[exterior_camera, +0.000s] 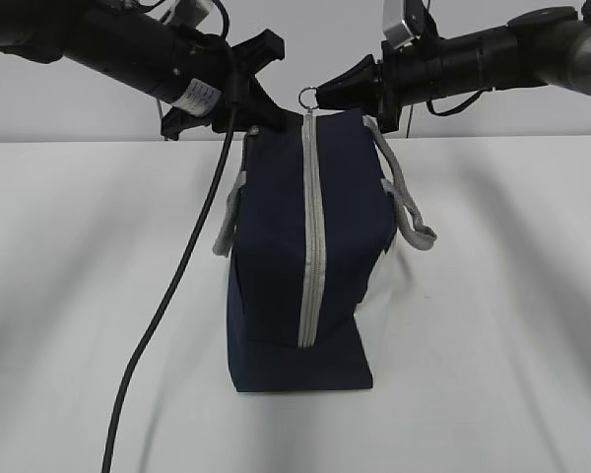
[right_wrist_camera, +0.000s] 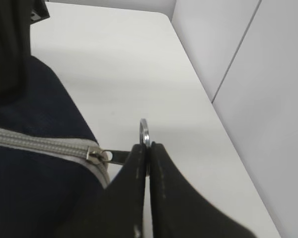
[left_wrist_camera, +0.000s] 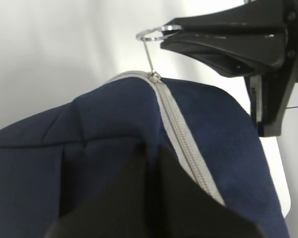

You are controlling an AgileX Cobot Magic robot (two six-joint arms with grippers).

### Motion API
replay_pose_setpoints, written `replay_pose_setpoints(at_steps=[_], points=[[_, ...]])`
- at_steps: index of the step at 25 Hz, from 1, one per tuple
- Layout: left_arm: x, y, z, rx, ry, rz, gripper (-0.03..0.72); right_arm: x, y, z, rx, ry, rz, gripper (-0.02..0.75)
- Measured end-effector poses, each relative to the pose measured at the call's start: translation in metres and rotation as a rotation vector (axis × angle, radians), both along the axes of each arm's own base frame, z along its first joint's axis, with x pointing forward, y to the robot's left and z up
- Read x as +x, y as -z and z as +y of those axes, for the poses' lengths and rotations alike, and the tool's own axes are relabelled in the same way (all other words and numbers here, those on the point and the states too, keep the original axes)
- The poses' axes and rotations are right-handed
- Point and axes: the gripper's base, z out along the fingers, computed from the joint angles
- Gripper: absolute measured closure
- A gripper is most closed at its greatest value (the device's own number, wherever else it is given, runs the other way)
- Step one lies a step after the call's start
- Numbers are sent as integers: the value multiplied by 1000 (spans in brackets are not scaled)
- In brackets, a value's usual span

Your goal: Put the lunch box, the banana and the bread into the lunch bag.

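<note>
The right gripper's (right_wrist_camera: 149, 148) fingers are pinched on the ring pull (right_wrist_camera: 144, 132); the left gripper's (left_wrist_camera: 151, 153) fingers are pressed together on the lunch bag's (exterior_camera: 305, 246) navy fabric. Behind stands a pale wall (exterior_camera: 295, 113). The white table (exterior_camera: 89, 296) fills the scene, the bag at its centre, ring at twelve o'clock, grey strap handle (exterior_camera: 409, 212) at three o'clock.
</note>
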Motion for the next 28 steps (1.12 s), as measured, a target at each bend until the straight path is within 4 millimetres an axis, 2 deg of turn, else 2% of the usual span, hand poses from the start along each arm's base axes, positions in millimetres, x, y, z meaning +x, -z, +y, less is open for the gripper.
replay_pose_setpoints(at_steps=[6,28], points=[[-1,0,0,8,20,-8,680,6,13,0,17,41,15,738],[-3,0,-2,5,58,-22,680,1,16,1,-42,-32,-21,738]])
